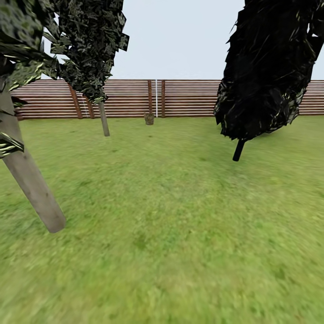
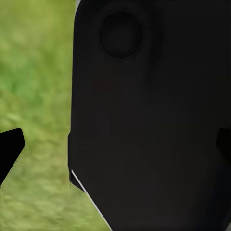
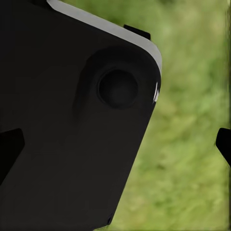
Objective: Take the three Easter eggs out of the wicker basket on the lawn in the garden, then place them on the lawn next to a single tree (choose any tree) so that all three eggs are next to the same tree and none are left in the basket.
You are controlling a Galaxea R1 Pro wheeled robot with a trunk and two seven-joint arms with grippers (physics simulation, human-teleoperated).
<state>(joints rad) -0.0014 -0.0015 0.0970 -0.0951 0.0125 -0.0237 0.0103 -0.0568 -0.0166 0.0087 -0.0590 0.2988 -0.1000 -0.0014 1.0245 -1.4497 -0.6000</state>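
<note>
The wicker basket stands small and far off on the lawn, just in front of the wooden fence. At this distance the three Easter eggs are out of view. A tree with a thick pale trunk leans in close at the left. A second pale-trunked tree stands farther back. My left gripper is open, its dark fingertips spread to the frame edges over a black robot part. My right gripper is open too, fingertips wide apart, with nothing held.
A black-foliaged tree with a thin black trunk stands at the right. The slatted brown fence closes off the back of the garden. Open grass stretches between the trees toward the basket. A black robot panel blocks much of each wrist view.
</note>
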